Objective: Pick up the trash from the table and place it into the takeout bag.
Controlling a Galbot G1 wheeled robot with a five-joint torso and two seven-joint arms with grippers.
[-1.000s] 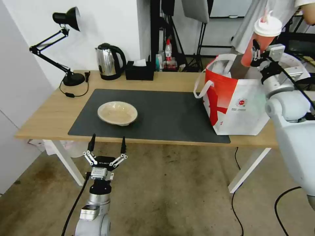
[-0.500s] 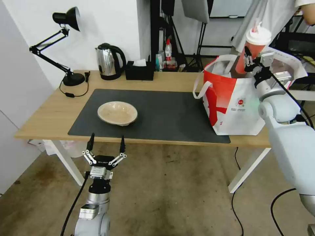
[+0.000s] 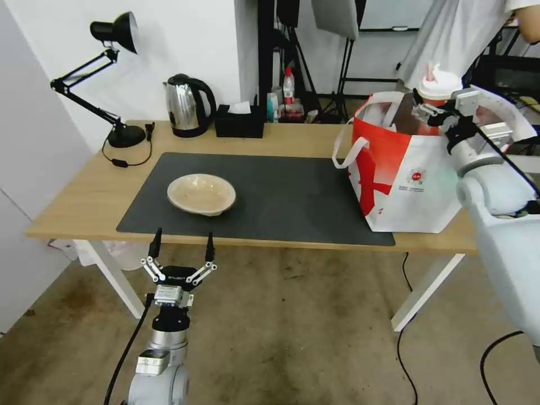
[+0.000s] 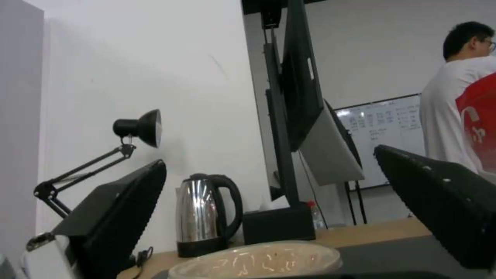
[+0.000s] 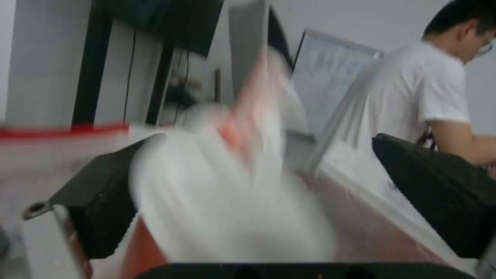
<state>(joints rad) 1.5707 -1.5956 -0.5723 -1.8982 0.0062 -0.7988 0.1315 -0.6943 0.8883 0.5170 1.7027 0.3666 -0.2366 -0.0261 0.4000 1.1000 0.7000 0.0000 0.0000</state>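
The red drink cup (image 3: pixel 439 89) has sunk into the top of the takeout bag (image 3: pixel 405 180), and little more than its white lid and straw show. My right gripper (image 3: pixel 430 109) is at the bag's rim beside the cup. In the right wrist view its fingers (image 5: pixel 103 193) stand wide apart, and the blurred cup (image 5: pixel 227 201) drops between them. A shallow beige bowl (image 3: pixel 201 193) rests on the dark mat (image 3: pixel 292 191) of the table (image 3: pixel 84 202). My left gripper (image 3: pixel 181 244) hangs open in front of the table's front edge, facing the bowl (image 4: pixel 253 259).
A steel kettle (image 3: pixel 185 106), a black tissue box (image 3: pixel 239 121) and a black desk lamp (image 3: pixel 112 79) stand along the table's far edge. The bag occupies the table's right end. A person in a white shirt stands behind the bag.
My right arm has lowered the cup from above the bag down into its opening. The cup has slipped lower between the fingers. The left arm has not moved.
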